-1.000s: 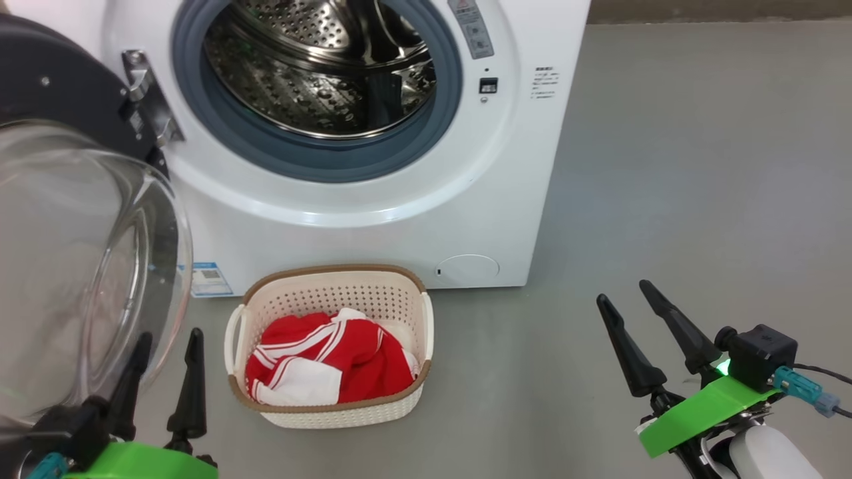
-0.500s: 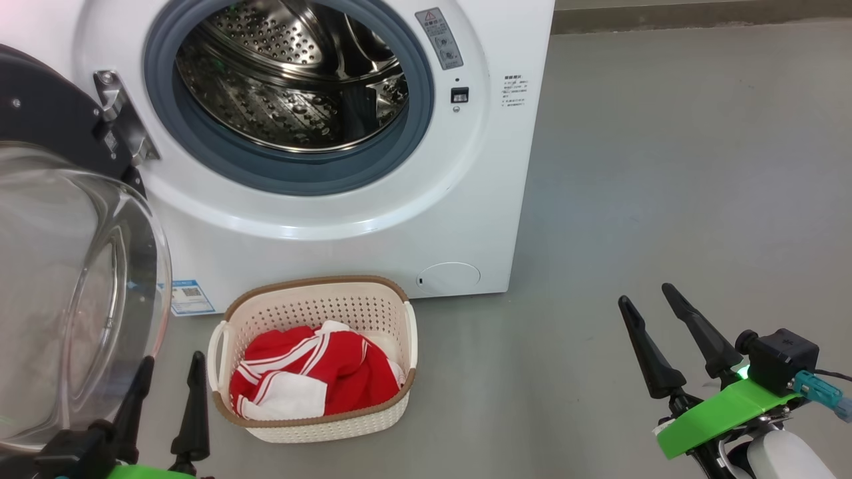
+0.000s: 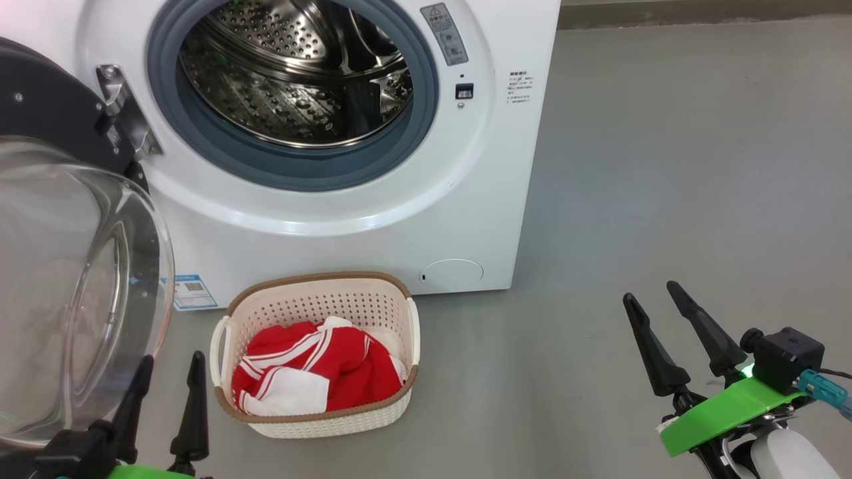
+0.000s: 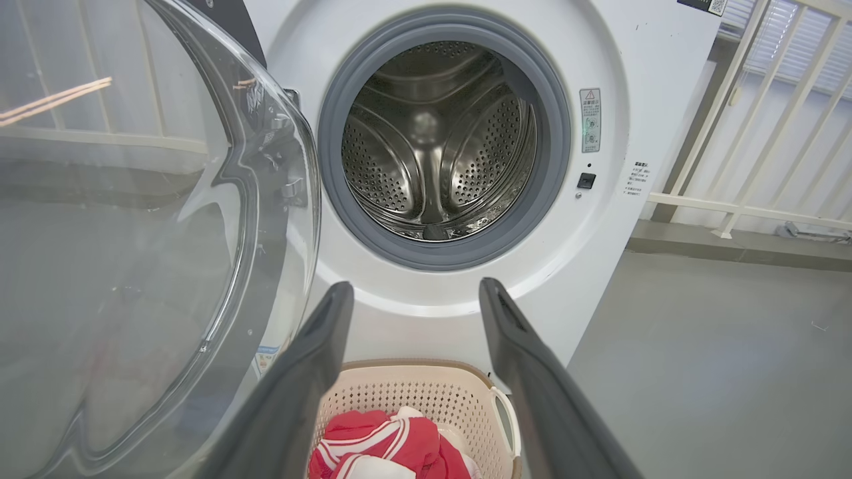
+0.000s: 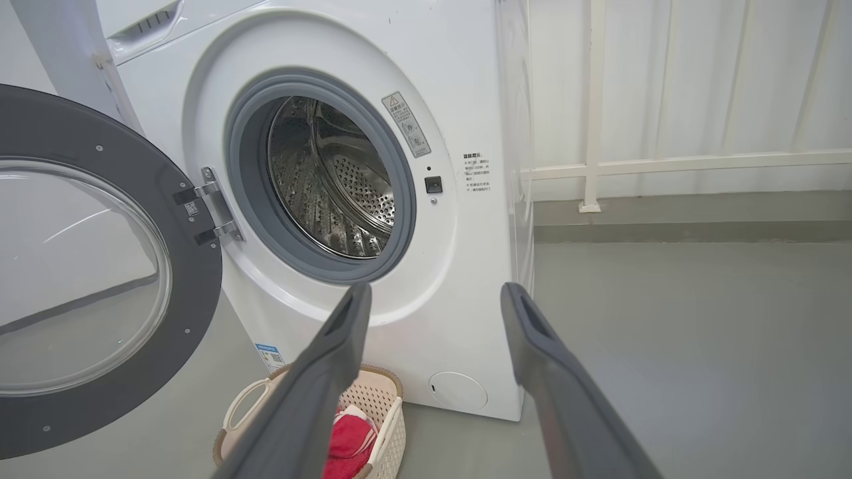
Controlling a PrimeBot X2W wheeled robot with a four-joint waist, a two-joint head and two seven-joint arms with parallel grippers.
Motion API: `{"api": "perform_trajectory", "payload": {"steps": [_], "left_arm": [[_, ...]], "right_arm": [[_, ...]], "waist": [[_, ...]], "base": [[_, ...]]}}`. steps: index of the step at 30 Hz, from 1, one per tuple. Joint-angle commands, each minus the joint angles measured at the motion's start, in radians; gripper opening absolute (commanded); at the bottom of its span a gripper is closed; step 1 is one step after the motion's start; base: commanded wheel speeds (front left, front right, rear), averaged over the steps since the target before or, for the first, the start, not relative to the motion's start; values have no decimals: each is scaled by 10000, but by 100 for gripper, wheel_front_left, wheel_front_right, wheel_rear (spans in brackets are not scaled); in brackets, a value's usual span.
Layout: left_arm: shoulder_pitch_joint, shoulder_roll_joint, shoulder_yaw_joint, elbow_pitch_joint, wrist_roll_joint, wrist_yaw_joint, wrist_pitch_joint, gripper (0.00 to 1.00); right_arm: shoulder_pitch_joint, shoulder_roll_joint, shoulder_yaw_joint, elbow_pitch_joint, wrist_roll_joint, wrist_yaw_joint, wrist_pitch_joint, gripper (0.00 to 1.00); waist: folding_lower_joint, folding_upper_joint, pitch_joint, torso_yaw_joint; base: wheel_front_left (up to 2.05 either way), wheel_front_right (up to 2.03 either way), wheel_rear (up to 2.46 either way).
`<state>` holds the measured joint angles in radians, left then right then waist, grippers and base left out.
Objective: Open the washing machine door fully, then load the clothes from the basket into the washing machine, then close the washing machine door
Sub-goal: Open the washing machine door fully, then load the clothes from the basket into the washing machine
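Grey floor [image 3: 665, 166] spreads out from the washing machine [image 3: 346, 226]. The clothes [image 3: 319, 372] lie bundled in the basket [image 3: 333, 303] just in front of the machine, below its drum mouth. Over the last second only the head camera shifts and nothing moves relative to the machine, so loading looks not yet begun. The washing machine door [image 3: 40, 113] stands swung wide on the machine's hinge side. The left gripper [image 3: 172, 359] and right gripper [image 3: 650, 291] hover short of the machine, fingers [image 4: 319, 346] apart, holding and touching nothing.

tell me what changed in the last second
The whole head view shifted, so the camera moved, not the things. Nothing grasped or released: the clothes stay in the basket, the washing machine door stays open, the left gripper and right gripper stay open.
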<state>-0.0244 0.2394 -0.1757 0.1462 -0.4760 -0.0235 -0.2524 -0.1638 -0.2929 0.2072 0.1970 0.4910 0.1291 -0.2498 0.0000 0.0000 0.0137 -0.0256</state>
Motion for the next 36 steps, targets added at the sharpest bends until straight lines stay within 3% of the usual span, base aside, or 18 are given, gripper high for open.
{"api": "perform_trajectory", "payload": {"steps": [1, 36], "left_arm": [[-344, 152, 435, -172, 119, -80, -93, 100], [-442, -105, 651, -80, 473, -265, -93, 100]], "right_arm": [[-98, -106, 94, -257, -129, 16, -120, 100], [-146, -33, 74, -289, -157, 16, -120, 100]], "waist": [[0, 0, 10, 6], [0, 0, 155, 96]], "base": [[0, 0, 0], [13, -11, -2]]}}
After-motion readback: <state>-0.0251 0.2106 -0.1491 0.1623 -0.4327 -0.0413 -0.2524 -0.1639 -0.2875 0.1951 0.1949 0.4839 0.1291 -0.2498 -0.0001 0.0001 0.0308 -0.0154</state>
